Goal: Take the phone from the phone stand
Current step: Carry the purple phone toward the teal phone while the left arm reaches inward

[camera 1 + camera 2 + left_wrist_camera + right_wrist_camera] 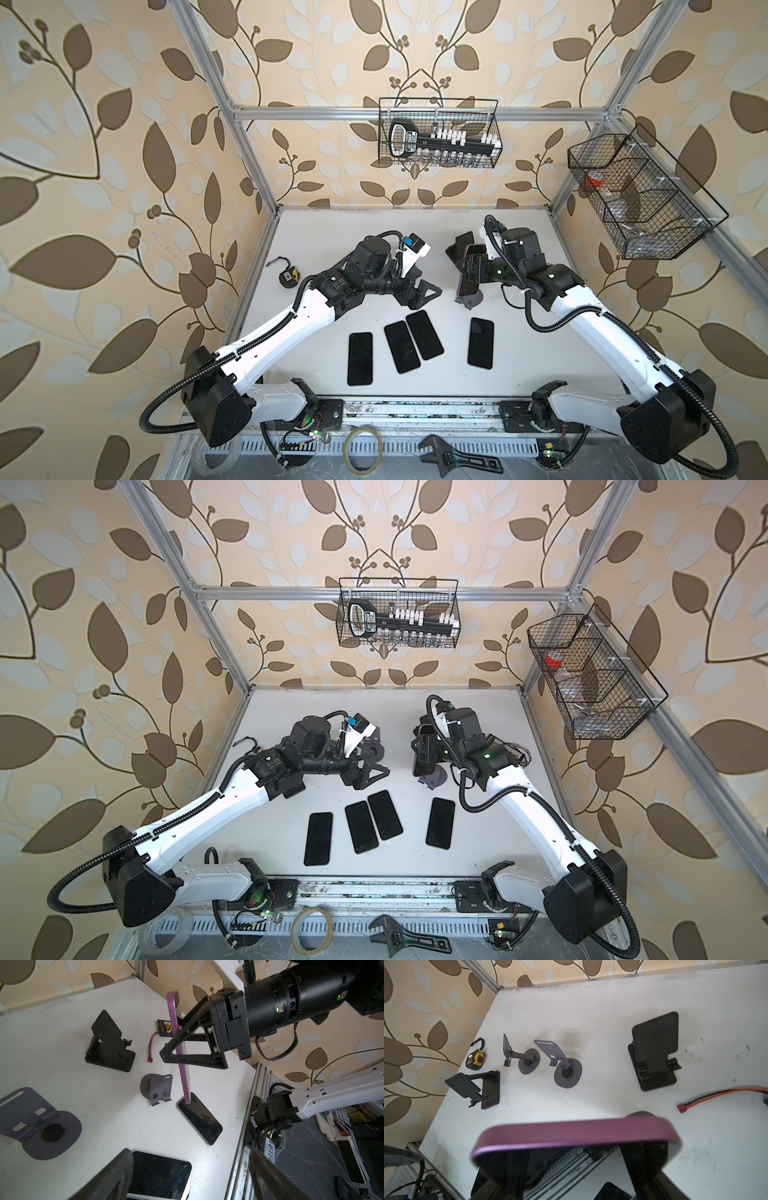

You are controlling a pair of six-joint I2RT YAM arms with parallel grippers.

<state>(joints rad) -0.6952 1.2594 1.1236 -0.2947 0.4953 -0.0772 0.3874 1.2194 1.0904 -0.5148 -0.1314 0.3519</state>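
The phone (180, 1049) is purple-edged and hangs upright, on its end, with my right gripper (180, 1043) shut on its two long side edges. In the right wrist view its purple top edge (571, 1132) crosses between my fingers (508, 1169). The grey phone stand (156, 1088) stands empty on the table beside the phone's lower end, apart from it. In both top views the phone (466, 272) (419, 762) sits just above the stand (471, 300) (435, 780). My left gripper (419, 295) (190, 1153) is open and empty, left of the stand and over flat phones.
Several dark phones (360, 359) (481, 343) lie flat on the white table (540, 365). A black stand (461, 245) is behind the phone, and more stands (566, 1066) and a tape measure (288, 276) are at the left. Wire baskets (440, 133) hang above.
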